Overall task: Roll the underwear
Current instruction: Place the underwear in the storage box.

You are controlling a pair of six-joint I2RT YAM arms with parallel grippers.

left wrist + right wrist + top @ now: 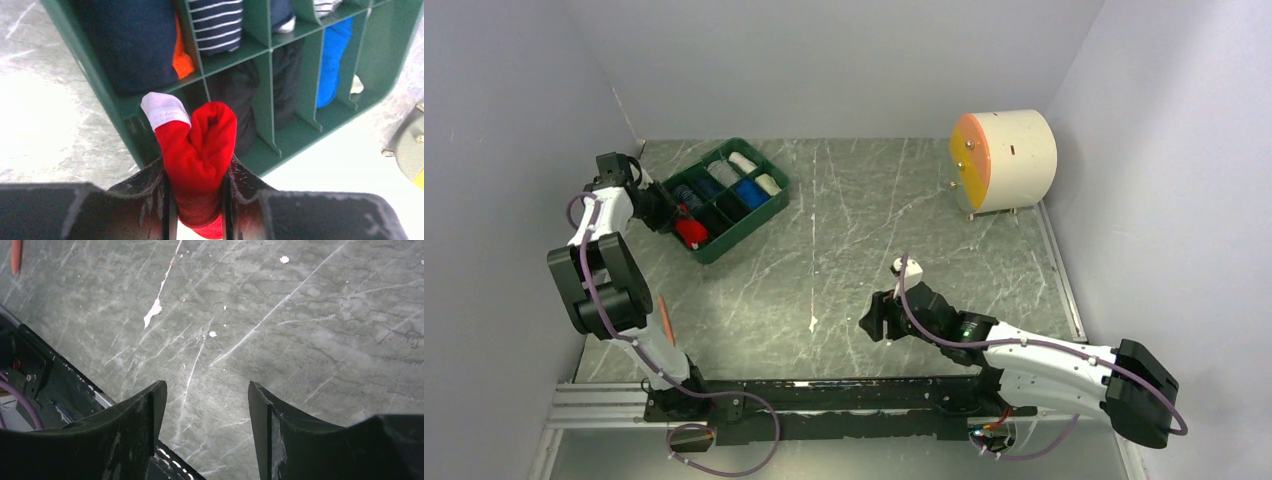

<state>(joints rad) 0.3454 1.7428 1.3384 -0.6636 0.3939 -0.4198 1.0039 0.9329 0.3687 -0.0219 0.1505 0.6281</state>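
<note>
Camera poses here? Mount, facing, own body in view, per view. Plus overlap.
Top external: fixed above and behind the robot, looking down on the table; left claw at the green tray, right claw mid-table.
Left wrist: looks past its fingers into the tray; claw shut on red underwear.
Right wrist: looks down at the table; its claw open.
Shared: top and left wrist both see tray and red underwear.
</note>
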